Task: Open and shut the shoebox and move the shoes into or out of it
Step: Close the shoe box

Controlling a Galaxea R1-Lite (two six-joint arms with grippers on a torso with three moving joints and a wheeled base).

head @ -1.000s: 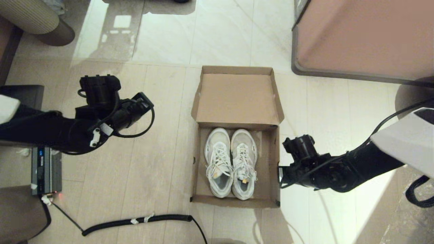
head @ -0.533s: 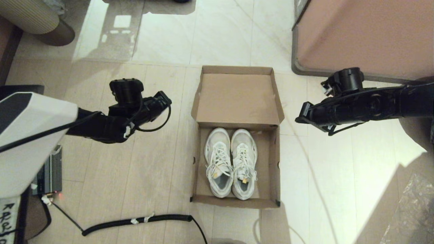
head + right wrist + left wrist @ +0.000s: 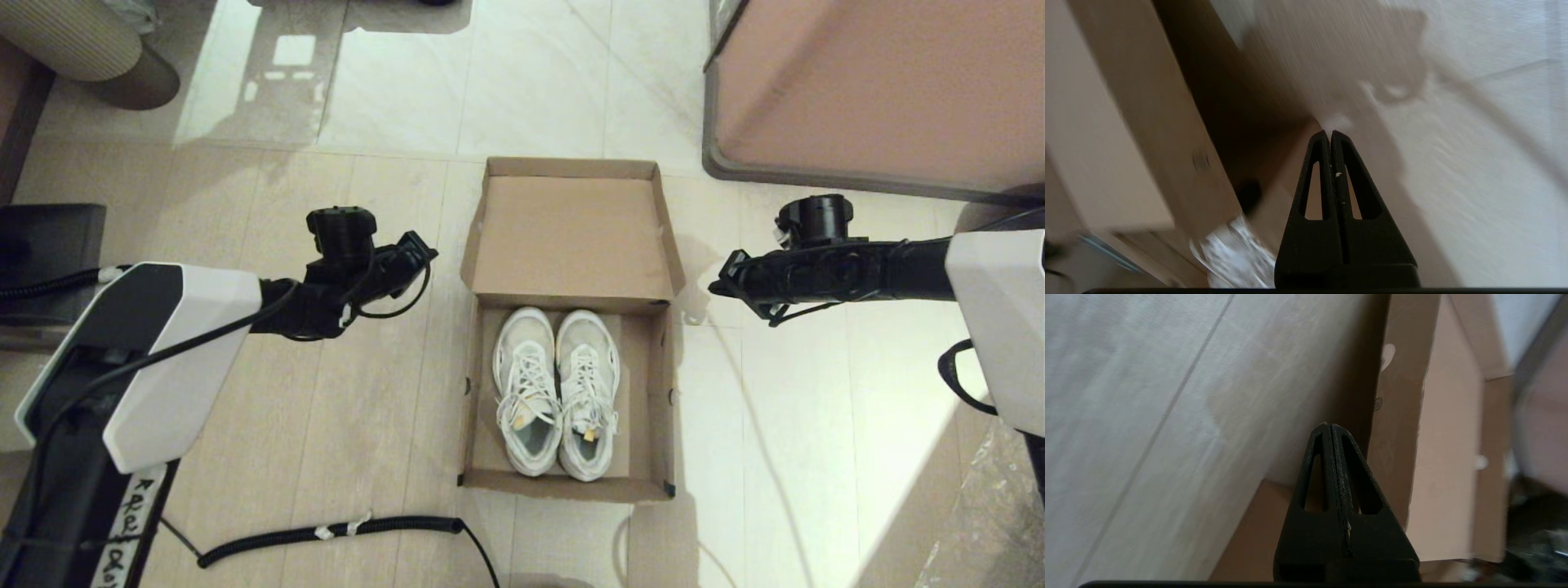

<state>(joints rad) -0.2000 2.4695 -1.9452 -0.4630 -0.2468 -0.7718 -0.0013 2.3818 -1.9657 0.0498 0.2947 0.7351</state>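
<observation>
The brown cardboard shoebox (image 3: 663, 392) stands open on the floor, its lid (image 3: 571, 237) thrown back away from me. Both white sneakers (image 3: 555, 392) lie side by side inside, toes toward the lid. My left gripper (image 3: 423, 249) is shut and empty, a short way left of the lid's left edge. In the left wrist view the gripper (image 3: 1329, 425) points at the lid's side flap (image 3: 1396, 428). My right gripper (image 3: 720, 286) is shut and empty, just right of the lid's right corner. In the right wrist view it (image 3: 1329, 132) hangs beside the box (image 3: 1139, 102), with a shoe (image 3: 1237, 253) showing as a white blur.
A large pinkish-brown block with a dark rim (image 3: 882, 90) fills the far right. A coiled black cable (image 3: 326, 531) lies on the floor near the box's front left. A dark case (image 3: 49, 237) sits at the far left, a beige ribbed cushion (image 3: 82, 49) beyond it.
The left gripper has swung right, toward the lid's left edge. The right gripper went from beside the box's near right wall out to beside the lid's right corner. Box and shoes have not moved.
</observation>
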